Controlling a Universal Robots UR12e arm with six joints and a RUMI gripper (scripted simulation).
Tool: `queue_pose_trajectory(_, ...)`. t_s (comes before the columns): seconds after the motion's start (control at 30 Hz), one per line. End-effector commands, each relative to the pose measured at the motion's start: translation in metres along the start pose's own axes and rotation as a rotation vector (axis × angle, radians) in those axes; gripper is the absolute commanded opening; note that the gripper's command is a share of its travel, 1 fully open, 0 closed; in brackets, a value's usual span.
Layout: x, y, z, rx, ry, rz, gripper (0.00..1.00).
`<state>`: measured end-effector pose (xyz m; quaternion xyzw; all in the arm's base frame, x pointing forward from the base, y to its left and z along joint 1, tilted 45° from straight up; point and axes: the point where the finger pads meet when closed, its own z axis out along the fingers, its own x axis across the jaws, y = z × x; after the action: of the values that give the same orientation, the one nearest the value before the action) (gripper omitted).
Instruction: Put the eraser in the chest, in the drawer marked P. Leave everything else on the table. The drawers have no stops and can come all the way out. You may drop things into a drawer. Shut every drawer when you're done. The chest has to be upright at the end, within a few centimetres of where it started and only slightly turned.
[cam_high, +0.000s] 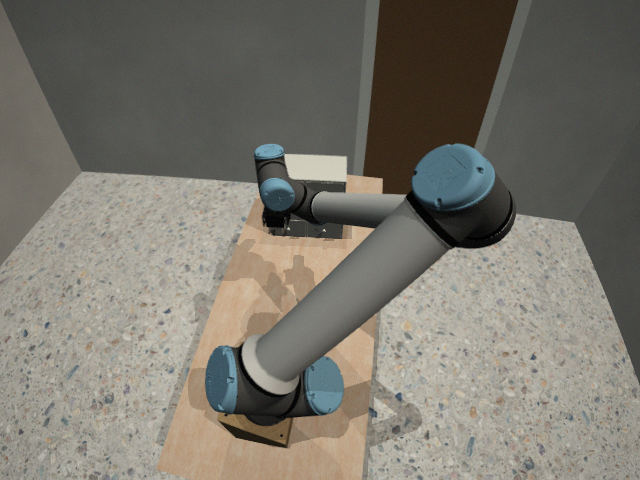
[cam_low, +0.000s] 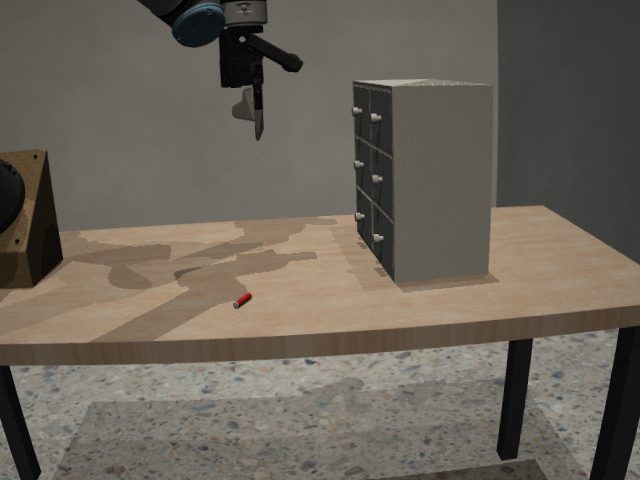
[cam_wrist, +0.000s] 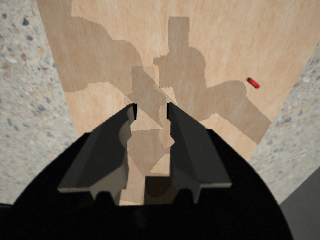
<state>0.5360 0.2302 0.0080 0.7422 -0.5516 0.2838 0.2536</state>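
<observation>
- Claw (cam_low: 256, 119) hangs high over the counter (cam_low: 465, 304), pointing straight down, left of the chest (cam_low: 439, 180) in the exterior view and about level with its top row of drawers.
- Jaws stand narrowed with a slim gap between them; wrist view shows only bare wood and shadow through the gap, so the claw (cam_wrist: 150, 111) pinches nothing and touches nothing.
- Eraser (cam_low: 241, 300), small and red, lies flat on the counter near the front edge, well apart from the claw and well left of the chest.
- In the wrist view the eraser (cam_wrist: 253, 82) sits off to the upper right of the fingertips.
- Chest stands upright, six drawers all shut, pale knobs facing the arm.
- Drawer labels too small to read.
- Top view: arm reaches across the counter to the chest (cam_high: 315, 167).
</observation>
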Motion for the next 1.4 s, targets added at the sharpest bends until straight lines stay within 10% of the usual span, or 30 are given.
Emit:
queue_pose_trajectory(0.0, 0.0000, -0.0004, -0.0006, 0.001, 0.000, 0.000, 0.20)
queue_pose_trajectory(0.1, 0.0000, -0.0004, -0.0006, 0.001, 0.000, 0.000, 0.20)
queue_pose_trajectory(0.13, 0.0000, -0.0004, -0.0006, 0.001, 0.000, 0.000, 1.00)
queue_pose_trajectory(1.37, 0.0000, -0.0004, -0.0006, 0.001, 0.000, 0.000, 1.00)
